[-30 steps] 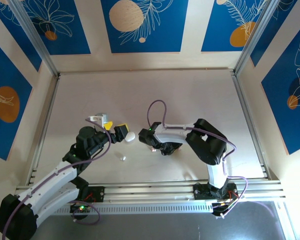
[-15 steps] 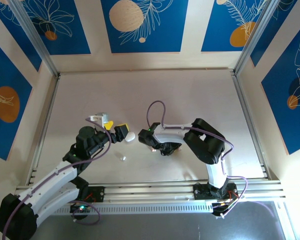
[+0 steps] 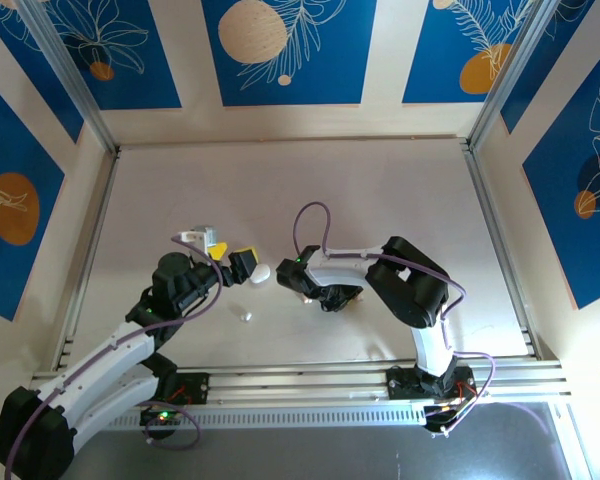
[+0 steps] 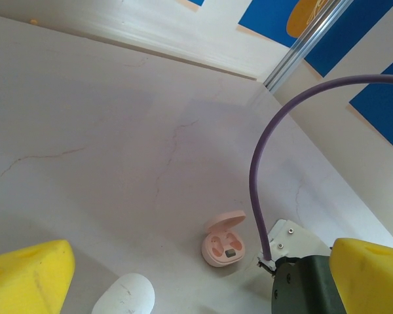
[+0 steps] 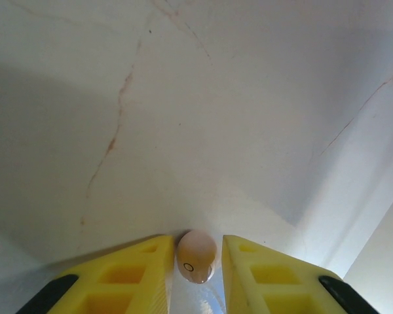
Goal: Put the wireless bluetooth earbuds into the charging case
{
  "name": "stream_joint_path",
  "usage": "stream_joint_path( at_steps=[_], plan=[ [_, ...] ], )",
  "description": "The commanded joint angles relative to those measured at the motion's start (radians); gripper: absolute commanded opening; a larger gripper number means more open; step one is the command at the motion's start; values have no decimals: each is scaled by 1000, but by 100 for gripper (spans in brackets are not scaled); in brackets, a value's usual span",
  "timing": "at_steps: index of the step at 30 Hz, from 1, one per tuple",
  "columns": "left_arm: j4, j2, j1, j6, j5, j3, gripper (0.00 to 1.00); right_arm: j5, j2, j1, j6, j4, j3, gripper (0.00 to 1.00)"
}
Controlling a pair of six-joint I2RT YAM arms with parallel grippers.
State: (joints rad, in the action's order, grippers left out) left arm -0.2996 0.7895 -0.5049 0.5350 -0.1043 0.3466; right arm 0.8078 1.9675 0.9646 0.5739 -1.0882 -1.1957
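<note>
Bud (image 5: 196,255) (the pale pink one) lies on the table (image 5: 183,98), between the fingers of my right gripper (image 5: 198,244); left gripper (image 4: 198,281) hangs spread wide. I judge this the pick-up: next, grip it and lift it over to the open pink case (image 4: 224,241).

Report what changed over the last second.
The right arm's elbow swung slightly to the left in the top view. The right end effector stayed low on the table, its fingers flanking a pale pink earbud; they do not grip it yet. The left end effector stayed open and still. The white case and the white earbud did not move.
</note>
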Motion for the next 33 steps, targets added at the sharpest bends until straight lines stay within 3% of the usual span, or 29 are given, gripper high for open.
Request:
stream_joint_path(
  at_steps=[1, 27, 33],
  plan=[
    [-29, 1, 12, 10, -20, -9, 100, 5, 14, -3, 16, -19, 12, 26],
    [-26, -9, 12, 11, -26, -9, 100, -15, -7, -18, 15, -7, 27, 26],
    [-26, -10, 12, 10, -26, -9, 100, -14, -9, -20, 23, -14, 22, 19]
  ],
)
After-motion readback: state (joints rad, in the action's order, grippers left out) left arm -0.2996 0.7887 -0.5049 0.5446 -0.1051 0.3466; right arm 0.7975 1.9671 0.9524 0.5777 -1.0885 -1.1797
